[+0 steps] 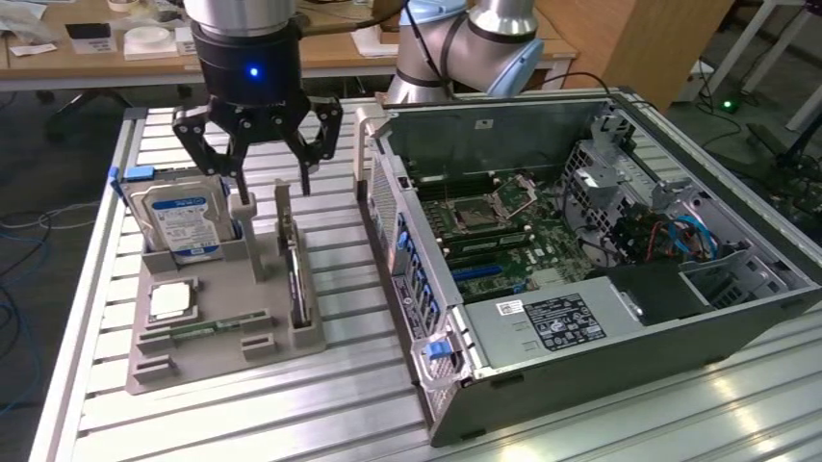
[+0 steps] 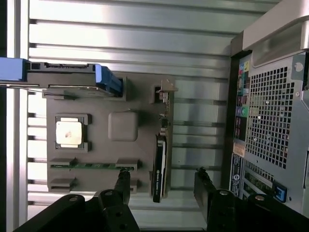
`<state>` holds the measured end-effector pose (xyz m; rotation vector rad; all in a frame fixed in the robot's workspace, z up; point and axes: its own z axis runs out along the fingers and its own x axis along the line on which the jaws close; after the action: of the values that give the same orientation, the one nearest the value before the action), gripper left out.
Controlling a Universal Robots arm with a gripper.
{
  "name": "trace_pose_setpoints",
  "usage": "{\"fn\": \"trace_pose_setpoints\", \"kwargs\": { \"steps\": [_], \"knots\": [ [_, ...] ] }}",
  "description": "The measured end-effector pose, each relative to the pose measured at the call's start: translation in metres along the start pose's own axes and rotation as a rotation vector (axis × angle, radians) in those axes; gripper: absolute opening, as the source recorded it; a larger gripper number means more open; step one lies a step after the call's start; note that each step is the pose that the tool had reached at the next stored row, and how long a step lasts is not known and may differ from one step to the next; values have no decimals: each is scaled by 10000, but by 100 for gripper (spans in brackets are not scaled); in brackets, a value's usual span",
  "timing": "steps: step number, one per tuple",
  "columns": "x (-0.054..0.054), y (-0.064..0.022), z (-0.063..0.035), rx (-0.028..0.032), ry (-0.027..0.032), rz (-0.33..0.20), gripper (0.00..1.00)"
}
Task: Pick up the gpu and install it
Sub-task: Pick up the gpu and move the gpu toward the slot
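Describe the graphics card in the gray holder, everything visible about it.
The graphics card is a thin flat board standing on its long edge in a slot of the gray holder, on the side nearest the computer case. One end carries a pale metal bracket, and the rest looks dark. Only the holder touches it. The open claw hangs above, one finger on either side, clear of it.

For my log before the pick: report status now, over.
Gripper open, above holder. Gpu on edge in holder, not held. Hard drive beside it, apart.
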<state>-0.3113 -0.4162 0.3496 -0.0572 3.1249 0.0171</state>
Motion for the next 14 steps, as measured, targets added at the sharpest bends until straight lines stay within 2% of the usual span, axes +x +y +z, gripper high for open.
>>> {"fn": "trace_pose_setpoints", "kwargs": {
  "steps": [4, 9, 14],
  "knots": [
    [2, 0, 72, 12, 0, 1, 65],
    [3, -2, 163, 91, 4, -1, 65],
    [5, -2, 254, 116, 5, -1, 65]
  ]
}}
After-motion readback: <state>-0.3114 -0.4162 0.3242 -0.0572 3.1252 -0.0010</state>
